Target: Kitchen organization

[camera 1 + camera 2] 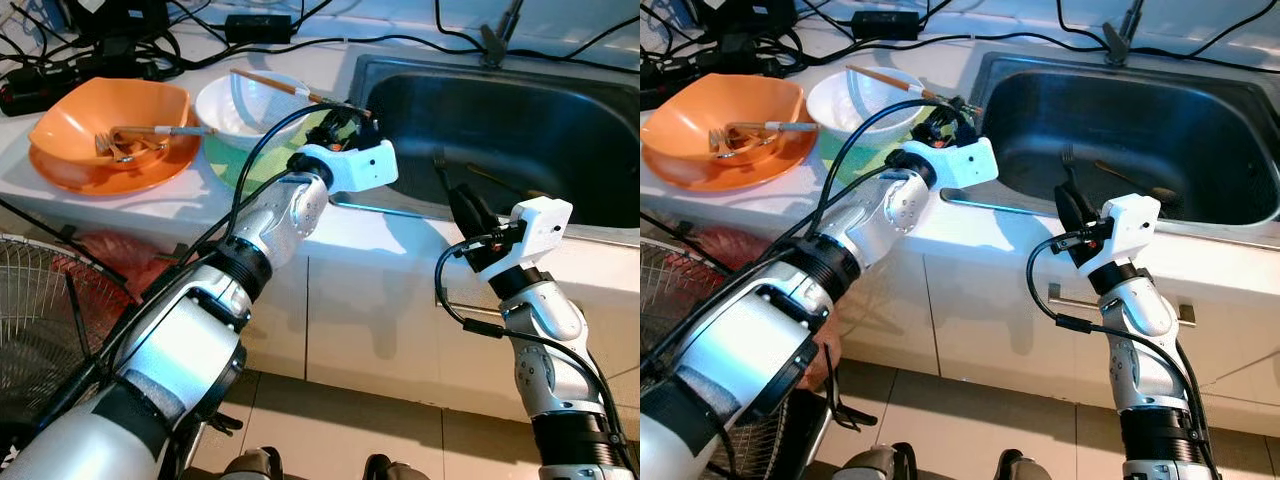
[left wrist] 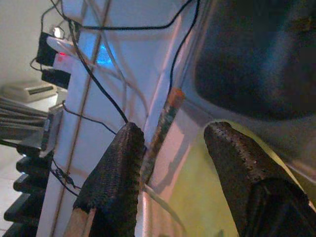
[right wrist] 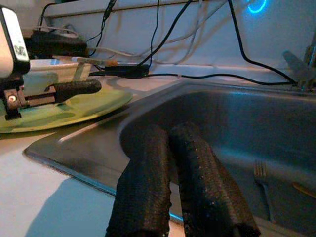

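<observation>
1. Up on the tabletop (image 1: 200, 205), the left arm reaches forward; the left gripper (image 2: 173, 148) hovers over the green plate (image 3: 64, 111) with fingers apart.
2. Its fingers flank a chopstick (image 2: 160, 131), whose long axis runs from the white bowl (image 1: 250, 105) toward the sink (image 1: 520, 120).
3. Bent upward, the right arm holds the right gripper (image 3: 170, 173), fingers together, at the sink's front rim.
4. A fork (image 3: 261, 175) lies in the sink.
</observation>
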{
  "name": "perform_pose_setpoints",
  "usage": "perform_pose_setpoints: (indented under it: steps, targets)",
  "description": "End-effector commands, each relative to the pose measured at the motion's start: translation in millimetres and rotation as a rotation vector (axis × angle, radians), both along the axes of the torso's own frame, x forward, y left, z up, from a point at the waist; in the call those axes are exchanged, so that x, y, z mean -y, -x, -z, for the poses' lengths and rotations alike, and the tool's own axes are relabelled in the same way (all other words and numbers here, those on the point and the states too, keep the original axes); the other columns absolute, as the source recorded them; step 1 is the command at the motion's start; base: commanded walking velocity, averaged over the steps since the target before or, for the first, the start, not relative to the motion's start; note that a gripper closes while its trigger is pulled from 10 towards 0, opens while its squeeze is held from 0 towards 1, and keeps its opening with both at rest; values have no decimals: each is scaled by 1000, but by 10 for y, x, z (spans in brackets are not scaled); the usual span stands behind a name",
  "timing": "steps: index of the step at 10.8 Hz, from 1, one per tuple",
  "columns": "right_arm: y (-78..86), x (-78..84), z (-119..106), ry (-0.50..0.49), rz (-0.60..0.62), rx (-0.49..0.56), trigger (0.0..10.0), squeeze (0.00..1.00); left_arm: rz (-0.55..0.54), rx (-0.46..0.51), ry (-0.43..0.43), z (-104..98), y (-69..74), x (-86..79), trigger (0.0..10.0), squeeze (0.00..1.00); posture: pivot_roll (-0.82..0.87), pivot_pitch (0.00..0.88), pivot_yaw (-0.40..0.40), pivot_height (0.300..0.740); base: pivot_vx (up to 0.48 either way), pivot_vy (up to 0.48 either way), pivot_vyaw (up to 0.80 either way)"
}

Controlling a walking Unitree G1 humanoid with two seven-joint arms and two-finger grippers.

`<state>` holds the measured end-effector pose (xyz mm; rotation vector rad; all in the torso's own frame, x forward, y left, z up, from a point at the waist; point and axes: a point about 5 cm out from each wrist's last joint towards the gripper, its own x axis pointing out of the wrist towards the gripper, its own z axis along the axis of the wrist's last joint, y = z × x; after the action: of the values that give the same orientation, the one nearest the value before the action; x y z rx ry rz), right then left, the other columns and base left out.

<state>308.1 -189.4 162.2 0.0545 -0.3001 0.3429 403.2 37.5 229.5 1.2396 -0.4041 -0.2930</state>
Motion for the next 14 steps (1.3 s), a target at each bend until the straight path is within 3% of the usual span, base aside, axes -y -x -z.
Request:
perform_pose_setpoints:
  steps: [1,14]
  targets:
    - [5,0,-11,5,4,7,10000,0,1,25,-28,-90,-15,56,10000,0,36,126,23,740,0,0,0]
    - [227,-79,69,-19,-7,-25,10000,0,-56,80,-42,-229,-78,12,10000,0,-7,201,37,740,0,0,0]
